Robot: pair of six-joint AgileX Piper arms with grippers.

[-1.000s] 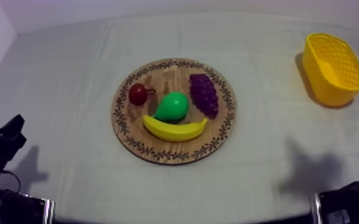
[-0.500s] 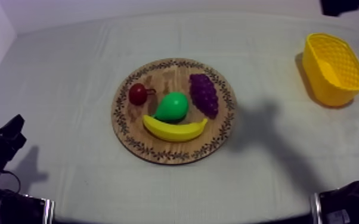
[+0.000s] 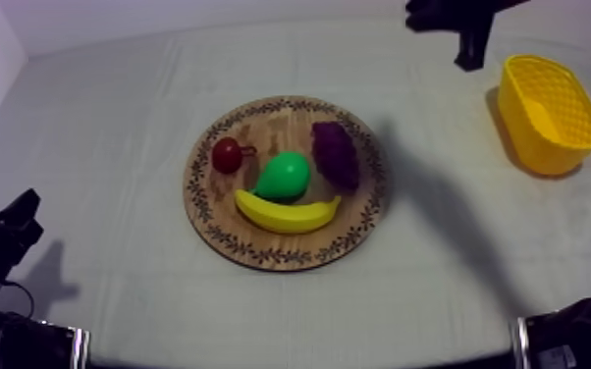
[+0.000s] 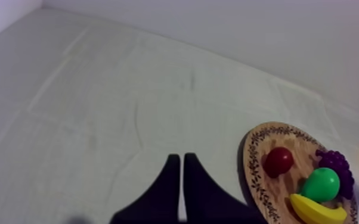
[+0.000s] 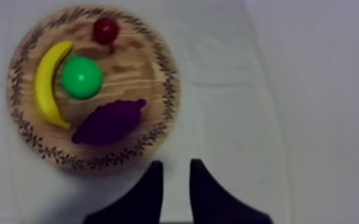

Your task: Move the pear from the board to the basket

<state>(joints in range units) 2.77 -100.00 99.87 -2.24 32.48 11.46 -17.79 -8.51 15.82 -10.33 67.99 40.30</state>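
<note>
The green pear lies in the middle of the round wooden board, between the small red fruit, the grapes and the banana. The yellow basket stands at the far right. My right gripper hangs high at the back, between board and basket. In the right wrist view it is open and empty, just off the board's rim near the grapes, with the pear beyond. My left gripper is shut and rests at the near left.
The left wrist view looks across bare cloth to the board with the pear and the red fruit. The right arm's shadow falls on the cloth right of the board. A white wall bounds the table at the back.
My right arm has swung from the right edge up along the back and leftward past the basket. Its shadow has slid toward the board. The fruit and left arm have not moved.
</note>
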